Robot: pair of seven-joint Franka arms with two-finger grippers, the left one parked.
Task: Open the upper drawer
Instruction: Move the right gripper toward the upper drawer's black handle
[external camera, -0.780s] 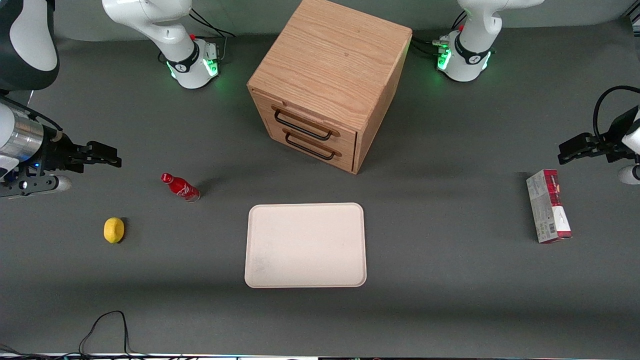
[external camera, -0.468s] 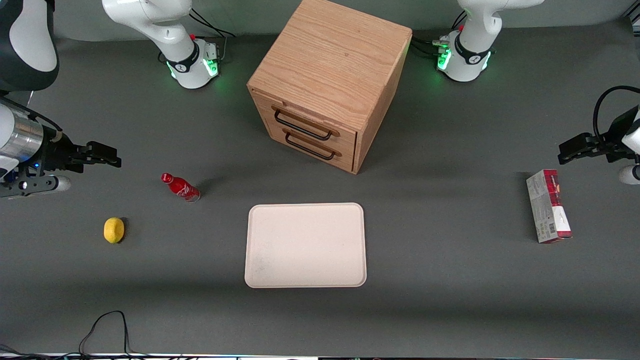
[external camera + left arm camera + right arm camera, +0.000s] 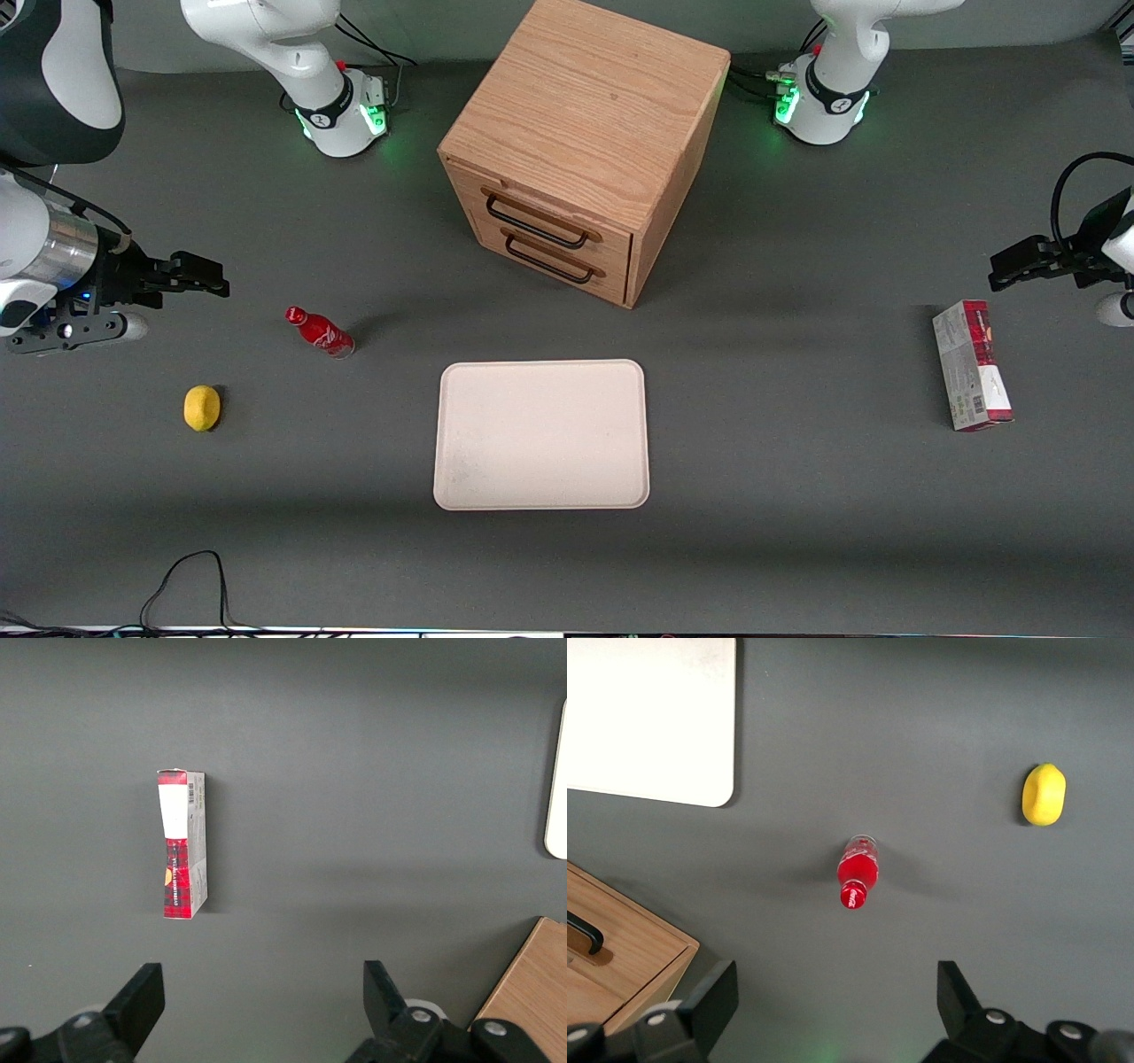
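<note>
Since the earlier frames the gripper (image 3: 213, 285) has slid a little way in from the working arm's end of the table, toward the middle; nothing else has budged. It hangs above bare mat with its fingers (image 3: 713, 997) spread wide apart and nothing between them, near the red soda bottle (image 3: 319, 330) and well apart from the cabinet (image 3: 580, 146). The bottle stands upright just nearer the front camera than the gripper, and the lemon (image 3: 202, 408) sits nearer the front edge again. The upper drawer (image 3: 540, 220) is shut flush in the oak cabinet near the table's back edge, its black handle (image 3: 535, 225) untouched, right above the lower drawer (image 3: 554, 259). The cream tray (image 3: 540, 434) lies mid-table in front of the drawers. A red carton (image 3: 972, 365) lies toward the parked arm's end.
</note>
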